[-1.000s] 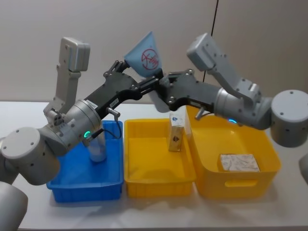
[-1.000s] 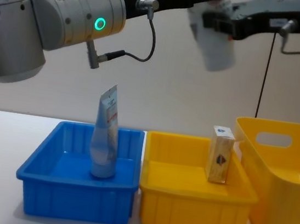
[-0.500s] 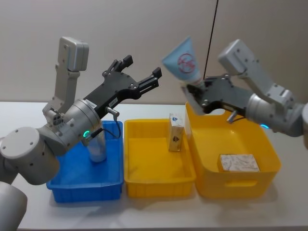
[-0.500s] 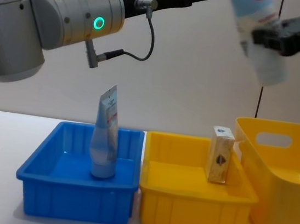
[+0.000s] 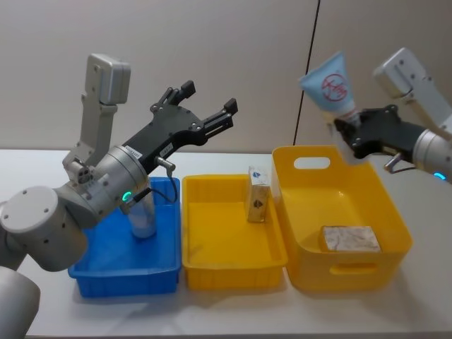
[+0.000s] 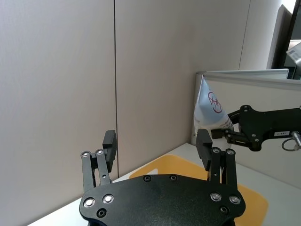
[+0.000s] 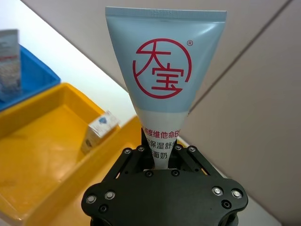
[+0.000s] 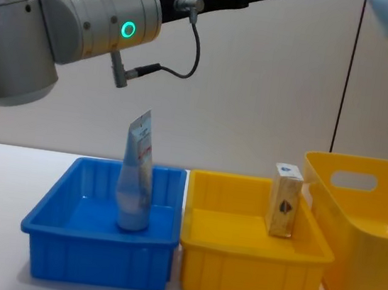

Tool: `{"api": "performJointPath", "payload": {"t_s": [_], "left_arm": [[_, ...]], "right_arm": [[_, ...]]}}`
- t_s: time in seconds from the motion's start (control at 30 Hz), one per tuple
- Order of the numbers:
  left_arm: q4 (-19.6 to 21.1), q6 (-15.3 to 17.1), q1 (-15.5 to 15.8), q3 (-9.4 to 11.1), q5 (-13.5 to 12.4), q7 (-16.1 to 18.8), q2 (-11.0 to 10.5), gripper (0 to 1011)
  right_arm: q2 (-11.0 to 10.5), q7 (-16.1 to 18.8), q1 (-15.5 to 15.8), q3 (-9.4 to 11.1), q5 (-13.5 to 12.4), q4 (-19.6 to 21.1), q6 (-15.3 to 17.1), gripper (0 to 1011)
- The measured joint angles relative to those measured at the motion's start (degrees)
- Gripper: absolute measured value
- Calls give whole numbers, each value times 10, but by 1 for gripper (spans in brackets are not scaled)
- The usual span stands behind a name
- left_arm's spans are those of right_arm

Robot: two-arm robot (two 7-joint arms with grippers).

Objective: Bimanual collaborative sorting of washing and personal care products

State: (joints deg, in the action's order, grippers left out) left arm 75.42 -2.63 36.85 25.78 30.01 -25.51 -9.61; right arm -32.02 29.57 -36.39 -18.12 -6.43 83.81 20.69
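My right gripper (image 5: 351,128) is shut on the lower end of a large tube (image 5: 327,87) with a pale blue top and a red print, crimped end up, held high over the back of the big yellow bin (image 5: 346,271). The right wrist view shows that tube (image 7: 162,89) rising between the fingers of the right gripper (image 7: 159,151). My left gripper (image 5: 207,100) hangs open and empty above the blue bin (image 5: 123,277) and the middle yellow bin (image 5: 233,271). A pale blue tube (image 8: 136,173) stands in the blue bin. A tan box (image 8: 285,200) stands in the middle bin.
A flat patterned box (image 5: 351,239) lies on the floor of the big yellow bin. The three bins stand side by side on a white table (image 5: 233,318), with a plain wall close behind. From the left wrist, the held tube (image 6: 210,110) shows far off to one side.
The left gripper stays open in place. The right gripper carried the tube away to the right, over the big yellow bin.
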Motion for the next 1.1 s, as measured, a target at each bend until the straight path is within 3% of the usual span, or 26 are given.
{"api": "performJointPath", "payload": {"t_s": [0.27,0.43,0.73,1.1], "left_arm": [[0,0,0,0,0,0,0,1003],[0,0,0,0,0,0,0,1003],[0,0,0,0,0,-1,0,1003],[0,0,0,0,0,-1,0,1003]], "right_arm": [[-6,16,-25,5,-12,-36,51,145],[0,36,-52,0,-23,-75,77,145],[32,79,-110,-22,-37,-167,91,145],[55,101,-155,-53,-35,-236,89,161]]}}
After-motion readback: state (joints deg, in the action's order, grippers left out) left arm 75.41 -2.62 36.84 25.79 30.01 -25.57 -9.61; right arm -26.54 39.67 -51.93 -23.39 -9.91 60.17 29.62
